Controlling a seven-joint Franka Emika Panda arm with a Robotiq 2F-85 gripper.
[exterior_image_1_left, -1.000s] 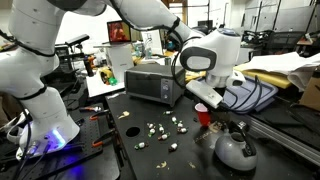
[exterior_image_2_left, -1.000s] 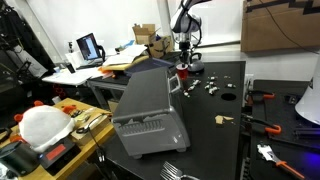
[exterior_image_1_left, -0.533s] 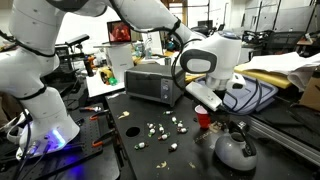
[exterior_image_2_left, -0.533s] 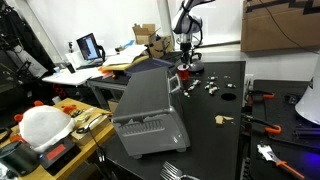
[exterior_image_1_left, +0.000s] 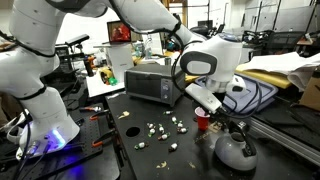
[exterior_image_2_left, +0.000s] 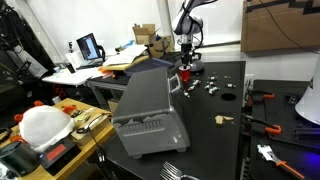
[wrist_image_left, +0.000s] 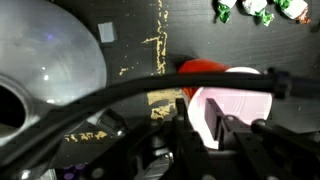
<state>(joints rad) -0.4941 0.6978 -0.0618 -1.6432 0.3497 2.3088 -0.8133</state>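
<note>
End effector (exterior_image_1_left: 207, 106) has dipped slightly vs 1 s ago, closer over small red plastic cup (exterior_image_1_left: 203, 121). Cup stands on black desk (exterior_image_1_left: 150, 160), just beside grey rounded metal kettle (exterior_image_1_left: 233, 150). Risk: off-centre descent could tip cup or bump kettle. Fingers approx. a third apart, straddling cup; clamped or not, can't tell.

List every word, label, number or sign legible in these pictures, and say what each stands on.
No text can be read in any view.
laptop screen: lit, content too small to read.
red picture: blurred, no words legible.
red cup: no label shows.
small wrapped pieces: print too blurred to read.
</note>
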